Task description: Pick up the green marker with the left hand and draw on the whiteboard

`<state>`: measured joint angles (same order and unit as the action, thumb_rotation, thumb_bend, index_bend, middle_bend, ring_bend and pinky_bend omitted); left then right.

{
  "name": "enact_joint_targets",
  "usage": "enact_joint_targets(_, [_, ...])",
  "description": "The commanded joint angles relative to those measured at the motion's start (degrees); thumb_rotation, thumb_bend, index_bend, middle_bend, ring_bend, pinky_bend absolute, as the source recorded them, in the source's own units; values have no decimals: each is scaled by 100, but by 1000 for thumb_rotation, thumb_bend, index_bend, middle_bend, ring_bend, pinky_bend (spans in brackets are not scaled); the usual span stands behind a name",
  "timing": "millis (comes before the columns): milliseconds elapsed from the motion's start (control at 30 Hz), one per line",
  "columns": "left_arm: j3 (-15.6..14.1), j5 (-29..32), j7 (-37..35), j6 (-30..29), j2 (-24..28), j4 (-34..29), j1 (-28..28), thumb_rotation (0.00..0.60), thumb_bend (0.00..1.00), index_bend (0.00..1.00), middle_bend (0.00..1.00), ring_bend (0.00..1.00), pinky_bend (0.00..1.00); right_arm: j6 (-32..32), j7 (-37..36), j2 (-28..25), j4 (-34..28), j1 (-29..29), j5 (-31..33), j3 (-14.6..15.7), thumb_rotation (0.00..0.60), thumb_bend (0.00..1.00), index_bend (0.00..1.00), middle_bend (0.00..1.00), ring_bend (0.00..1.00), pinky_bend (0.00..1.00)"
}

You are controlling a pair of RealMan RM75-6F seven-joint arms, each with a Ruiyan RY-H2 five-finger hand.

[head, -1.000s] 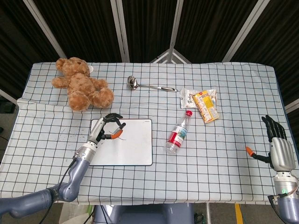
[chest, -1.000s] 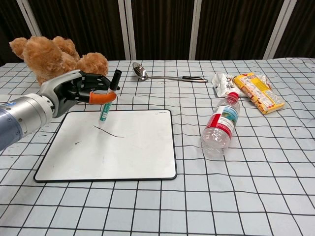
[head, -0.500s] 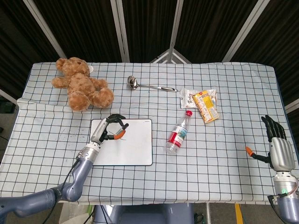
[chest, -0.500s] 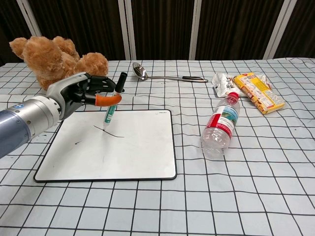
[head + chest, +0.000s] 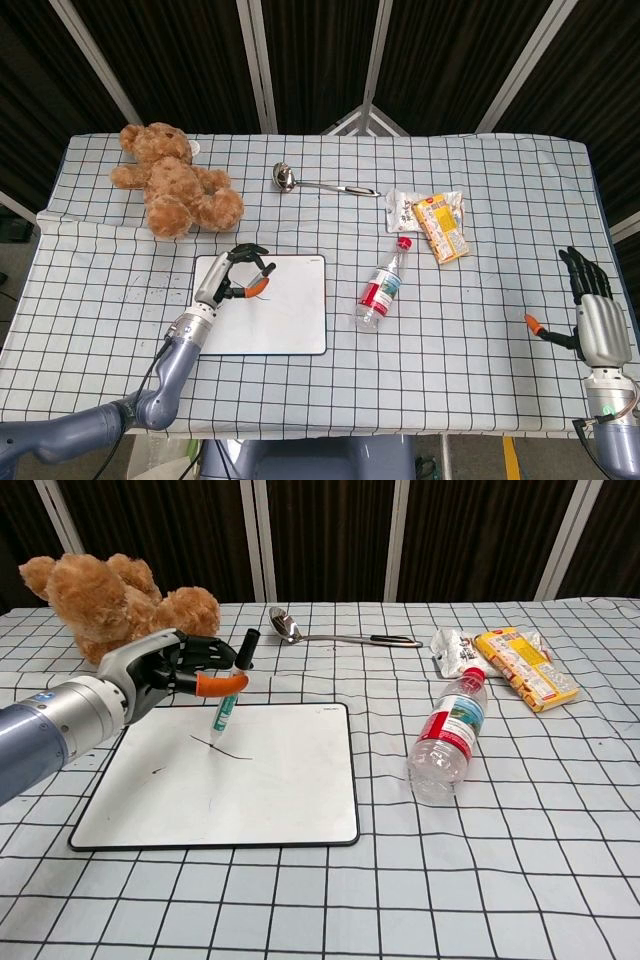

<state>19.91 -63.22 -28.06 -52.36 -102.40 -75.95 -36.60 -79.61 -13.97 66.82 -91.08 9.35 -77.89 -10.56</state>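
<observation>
Checked cloth is covering the table [image 5: 520, 860]; the whiteboard [image 5: 270, 780] is looking smooth and glossy, the ladle [image 5: 330, 635] shiny, probably metal, the teddy bear [image 5: 110, 595] plush.

- The left arm [image 5: 45, 730] reaches in from the lower left, its forearm slanting up toward the middle of the table.
- The left hand [image 5: 165, 665] is raised above the surface, its dark fingers curled inward, an orange-tipped thumb [image 5: 222, 684] pressed across toward them.
- It pinches a green marker [image 5: 228, 702], held tilted with the tip pointing down.
- The right hand [image 5: 594, 310] hovers above the table at the far right edge, palm down, holding nothing.
- Its dark fingers [image 5: 582, 272] point away from the robot, slightly spread, the orange-tipped thumb [image 5: 537, 325] stuck out sideways.
- The right wrist [image 5: 612, 390] shows below it.
</observation>
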Motion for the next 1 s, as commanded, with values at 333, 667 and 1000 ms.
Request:
enact_joint_targets(333, [11, 32, 44, 24, -75, 83, -34, 600, 462, 763, 269, 119, 220, 0, 3, -1, -1, 4, 1, -3, 600, 209, 0, 0, 0, 0])
enact_joint_targets(667, [-7, 36, 129, 17, -89, 103, -37, 600, 462, 763, 269, 119, 220, -1, -2, -4, 1, 4, 0, -1, 600, 210, 0, 0, 0, 0])
enact_joint_targets(1000, [-88, 120, 267, 51, -25, 85, 28, 600, 463, 762, 269, 119, 220, -5, 4, 0, 2, 5, -5, 2, 600, 210, 0, 0, 0, 0])
